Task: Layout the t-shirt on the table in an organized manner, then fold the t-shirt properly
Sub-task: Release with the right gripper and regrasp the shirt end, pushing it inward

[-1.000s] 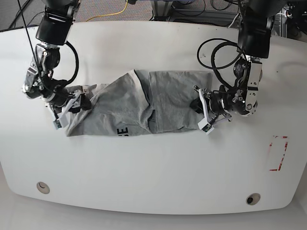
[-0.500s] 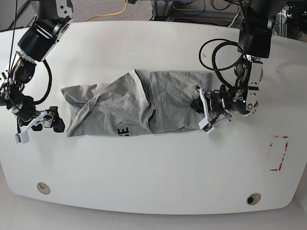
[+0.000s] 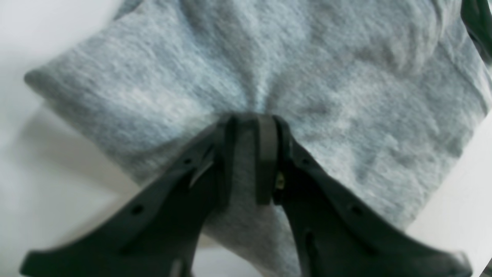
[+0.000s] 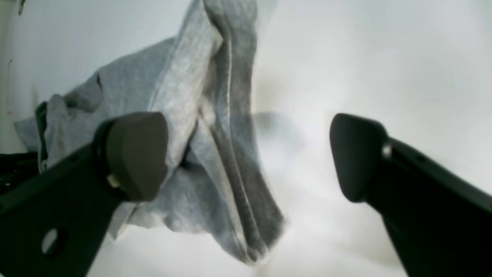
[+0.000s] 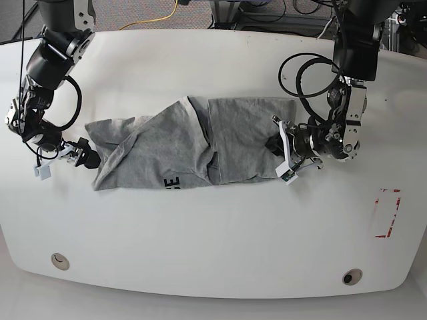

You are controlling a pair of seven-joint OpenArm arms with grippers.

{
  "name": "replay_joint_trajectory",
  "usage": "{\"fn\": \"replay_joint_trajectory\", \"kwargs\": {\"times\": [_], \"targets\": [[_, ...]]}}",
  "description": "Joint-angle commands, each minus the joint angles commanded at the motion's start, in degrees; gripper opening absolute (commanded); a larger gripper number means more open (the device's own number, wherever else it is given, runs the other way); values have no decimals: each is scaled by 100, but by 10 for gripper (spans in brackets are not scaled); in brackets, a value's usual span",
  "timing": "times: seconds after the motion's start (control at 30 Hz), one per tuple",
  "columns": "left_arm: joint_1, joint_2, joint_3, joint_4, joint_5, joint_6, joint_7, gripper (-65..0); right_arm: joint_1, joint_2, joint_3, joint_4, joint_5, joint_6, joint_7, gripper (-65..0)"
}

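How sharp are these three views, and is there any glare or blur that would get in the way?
Base view: sharp and evenly lit, the light heather-grey t-shirt clear on the glossy white table. Left wrist view: soft, the cloth grain smeared around the shut left gripper. Right wrist view: hazy, washed-out white table, the open right gripper blurred at its edges.

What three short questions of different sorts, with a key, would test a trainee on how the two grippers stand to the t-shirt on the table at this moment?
1. True or false: the left gripper is shut on the t-shirt.
2. Multiple choice: the right gripper is A) shut on cloth, B) open with cloth beside one finger, C) out of view.
3. Fill in: in the base view the red dashed mark on the table lies toward the ____ edge of the picture.

Key: 1 true. 2 B. 3 right.
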Motion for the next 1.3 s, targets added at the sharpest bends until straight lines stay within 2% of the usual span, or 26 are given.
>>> {"fn": "replay_joint_trajectory", "kwargs": {"times": [0.13,0.47,0.8,0.9,1.07,1.1,1.17,1.2,1.3], "targets": [[9,0,0,0,0,0,0,-568,-53,-132,0,0,0,0,0,0],[-9,0,158,0,0,0,0,-568,-53,-747,-62,9,0,0,-35,0],[-26,0,448,9,0,0,0,-568,-9,-1064,-70,18,-18,0,-35,0],[-26,9,448,9,0,0,0,-568,-9,-1064,-70,18,-26,0,-35,-89],[-35,18,448,9,0,9,0,-568,-9,-1029,-70,35,-35,0,-35,-409],[-35,18,448,0,0,9,0,-568,-9,-1020,-70,123,-35,0,-44,-499],[-35,26,448,-9,0,9,0,-568,-62,-1020,-70,396,-35,0,-44,-617],[-44,35,457,-26,0,9,0,-568,-97,-1011,-70,598,-35,0,-53,-650],[-70,105,615,-35,0,0,0,-567,-334,-1011,-62,1371,-9,0,-281,-623]]}}
